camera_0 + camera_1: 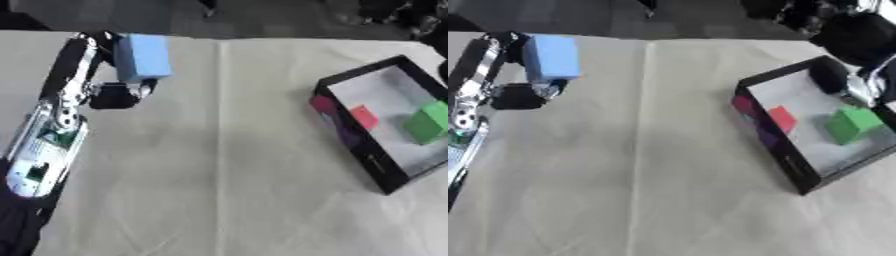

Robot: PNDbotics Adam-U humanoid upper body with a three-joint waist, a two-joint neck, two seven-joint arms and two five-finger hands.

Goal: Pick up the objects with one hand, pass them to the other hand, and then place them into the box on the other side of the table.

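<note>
My left hand is shut on a light blue block and holds it off the table at the far left. Its arm runs in from the lower left. On the right stands a black-walled box with a pale floor. Inside it lie a red block and a green block. My right hand shows as a dark mass at the upper right, over the box's far corner, clear of both blocks.
A pale cloth with a lengthwise crease covers the table. A dark floor lies beyond the far edge. The stretch of cloth between the left arm and the box holds no objects.
</note>
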